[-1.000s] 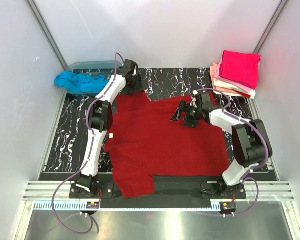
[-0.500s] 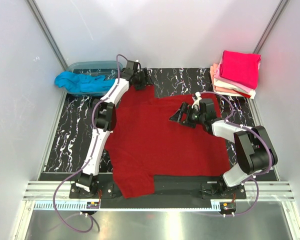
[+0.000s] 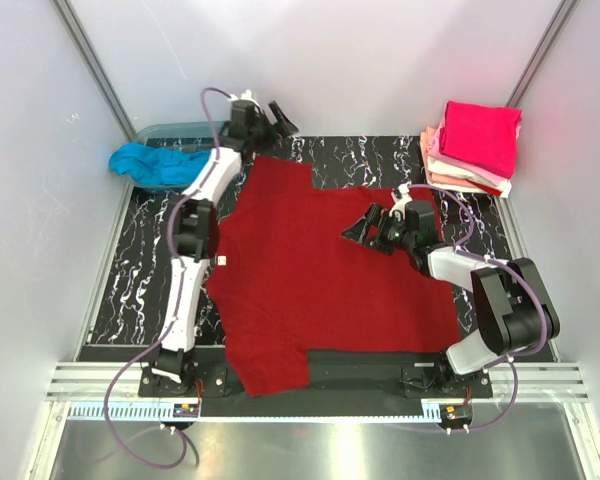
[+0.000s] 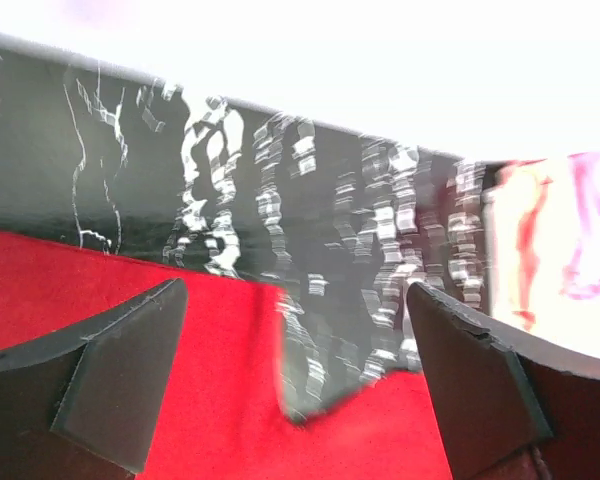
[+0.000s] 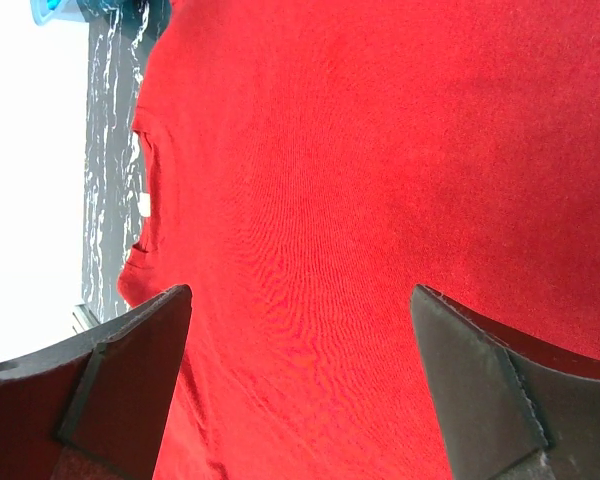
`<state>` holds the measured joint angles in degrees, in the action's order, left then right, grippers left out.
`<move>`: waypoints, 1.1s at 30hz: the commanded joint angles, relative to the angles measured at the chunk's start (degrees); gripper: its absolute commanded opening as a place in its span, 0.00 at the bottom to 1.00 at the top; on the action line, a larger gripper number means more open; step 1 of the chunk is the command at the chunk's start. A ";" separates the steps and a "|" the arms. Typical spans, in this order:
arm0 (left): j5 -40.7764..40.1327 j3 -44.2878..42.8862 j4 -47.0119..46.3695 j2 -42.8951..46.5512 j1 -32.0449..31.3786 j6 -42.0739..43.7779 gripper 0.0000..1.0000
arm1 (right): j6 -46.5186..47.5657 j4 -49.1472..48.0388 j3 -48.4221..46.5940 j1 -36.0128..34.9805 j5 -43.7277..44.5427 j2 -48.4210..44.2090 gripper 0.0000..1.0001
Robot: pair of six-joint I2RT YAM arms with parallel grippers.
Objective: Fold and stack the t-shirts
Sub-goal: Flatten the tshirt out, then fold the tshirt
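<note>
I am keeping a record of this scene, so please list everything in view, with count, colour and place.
dark red t-shirt: one, dark red, spread flat on the table's middle.
turquoise t-shirt: one, turquoise, bunched at the tub, far left.
folded t-shirts: one stack, magenta on top, pink, peach and white below, far right corner.
tub: one, translucent blue-grey, far left corner.
table: one, black with white marbling.
left tool: one, black, open, near the red shirt's far edge.
right tool: one, black, open, over the red shirt.
</note>
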<state>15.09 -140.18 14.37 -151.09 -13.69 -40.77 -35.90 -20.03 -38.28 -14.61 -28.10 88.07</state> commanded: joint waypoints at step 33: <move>-19.92 104.93 50.24 111.30 -62.23 -42.27 0.99 | -0.49 1.92 -1.35 0.20 3.93 -2.38 0.98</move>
<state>-3.27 -36.84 67.61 -36.18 -70.11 -72.55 -36.38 -17.78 -37.93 -14.61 -24.95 86.35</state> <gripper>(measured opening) 0.987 0.982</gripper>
